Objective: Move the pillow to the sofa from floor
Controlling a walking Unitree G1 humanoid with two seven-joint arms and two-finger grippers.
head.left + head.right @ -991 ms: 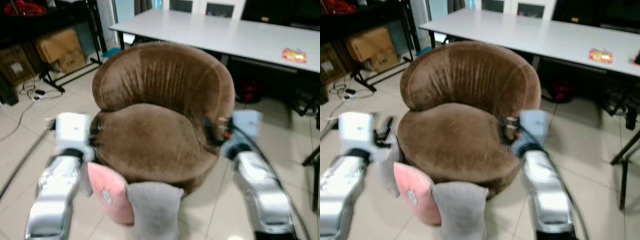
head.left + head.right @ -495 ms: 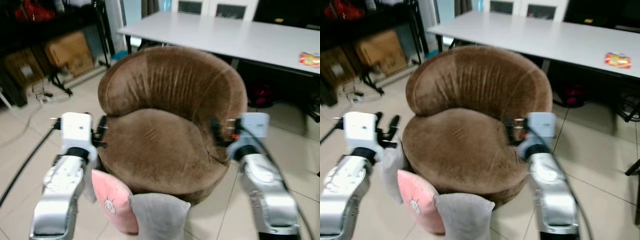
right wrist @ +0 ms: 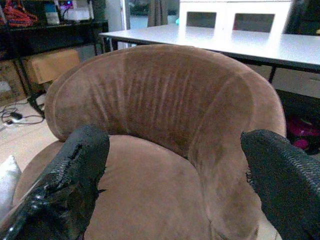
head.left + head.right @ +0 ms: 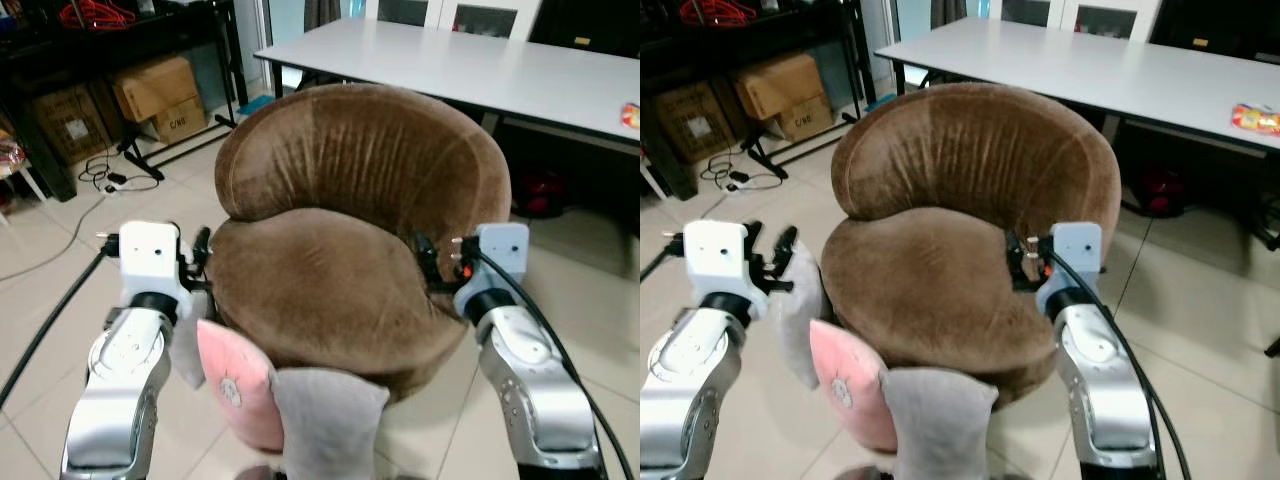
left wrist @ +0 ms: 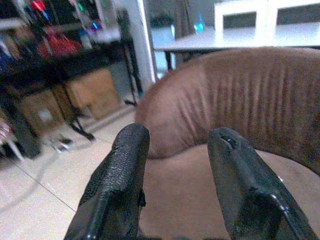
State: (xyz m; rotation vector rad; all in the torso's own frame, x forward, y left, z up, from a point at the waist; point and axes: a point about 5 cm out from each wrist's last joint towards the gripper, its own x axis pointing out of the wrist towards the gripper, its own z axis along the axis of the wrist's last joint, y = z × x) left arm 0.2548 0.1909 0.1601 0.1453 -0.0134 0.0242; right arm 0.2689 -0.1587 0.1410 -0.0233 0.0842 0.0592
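Observation:
A brown round sofa (image 4: 350, 250) stands right in front of me. Leaning against its front on the tiled floor are a pink pillow (image 4: 235, 385) and a grey pillow (image 4: 325, 420). A third, pale grey pillow (image 4: 795, 315) rests at the sofa's left side. My left gripper (image 4: 200, 250) is held up by the sofa's left edge, just above that pale pillow, open and empty (image 5: 177, 137). At the sofa's right edge my right gripper (image 4: 428, 262) is spread wide open, holding nothing (image 3: 175, 145).
A long white table (image 4: 450, 60) stands behind the sofa, with a colourful packet (image 4: 1255, 120) on it. Cardboard boxes (image 4: 155, 95) and a black rack sit at the back left, with cables (image 4: 110, 180) on the floor there.
The whole picture has shifted, so the camera moved; the sofa now sits a little further right. Both arms stay raised on either side of the sofa and the pillows lie as before.

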